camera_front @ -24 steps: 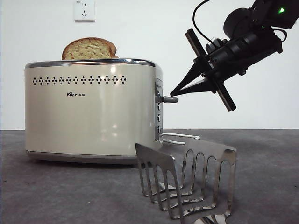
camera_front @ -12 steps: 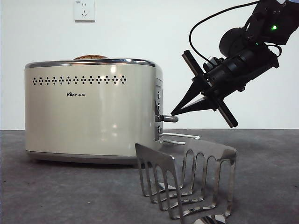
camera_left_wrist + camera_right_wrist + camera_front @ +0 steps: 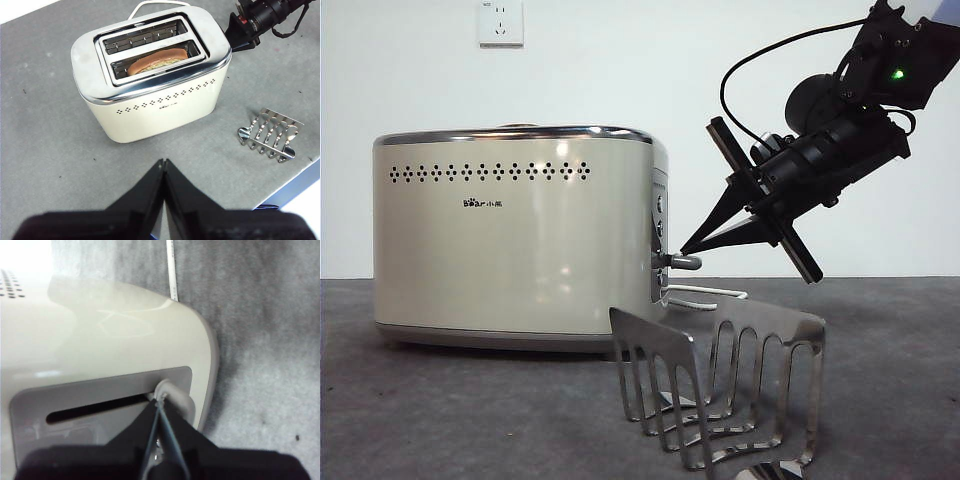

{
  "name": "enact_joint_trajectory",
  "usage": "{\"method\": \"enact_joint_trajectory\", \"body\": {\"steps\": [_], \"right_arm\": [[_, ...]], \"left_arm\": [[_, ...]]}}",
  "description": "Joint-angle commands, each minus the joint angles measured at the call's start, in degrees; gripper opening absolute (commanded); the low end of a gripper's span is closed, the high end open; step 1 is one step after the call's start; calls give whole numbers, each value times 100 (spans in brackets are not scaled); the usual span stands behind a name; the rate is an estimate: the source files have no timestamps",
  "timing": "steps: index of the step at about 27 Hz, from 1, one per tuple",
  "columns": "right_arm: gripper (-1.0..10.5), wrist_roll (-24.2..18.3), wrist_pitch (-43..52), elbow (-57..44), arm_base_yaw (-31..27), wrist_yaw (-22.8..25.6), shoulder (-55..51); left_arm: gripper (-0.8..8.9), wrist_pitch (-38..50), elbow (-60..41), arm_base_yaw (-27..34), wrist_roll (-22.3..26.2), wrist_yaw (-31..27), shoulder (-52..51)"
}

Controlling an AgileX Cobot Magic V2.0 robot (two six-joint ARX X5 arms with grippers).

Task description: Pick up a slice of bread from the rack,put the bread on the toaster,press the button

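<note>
In the front view, the large rounded cream-coloured toaster with a chrome top rim stands on the grey tabletop, and only a thin brown sliver of the slice of bread shows above its rim. The short silver lever button juts from the toaster's grey end panel, low in its travel. The right end effector comes in from the upper right, its black jaws pressed together to a point that rests on top of the button. The small shiny steel toast rack of arched divider plates stands in front, nearer the camera and beside the toaster's button end. In the left wrist view, the left end effector hangs high above the tabletop with its jaws closed on nothing, well apart from the toaster; the slice of bread sits sunk in the toaster slot nearer this camera, its domed crust just below the chrome rim, and the rack holds no slice. In the right wrist view, the closed jaw tips touch the silver button at the end of the dark slot in the grey panel.
</note>
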Motion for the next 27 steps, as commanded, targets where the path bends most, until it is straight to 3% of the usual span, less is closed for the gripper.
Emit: {"method": "enact_joint_trajectory", "body": {"steps": [1, 18, 27], "right_arm": [[-8, -125, -387, -210, 22, 540, 319], [-8, -221, -824, -210, 127, 907, 319], [-8, -210, -787, -205, 129, 699, 306]], "left_arm": [[-8, 20, -42, 2, -59, -17, -4], [-8, 22, -42, 2, -59, -15, 7], [-8, 20, -42, 2, -59, -15, 7]]}}
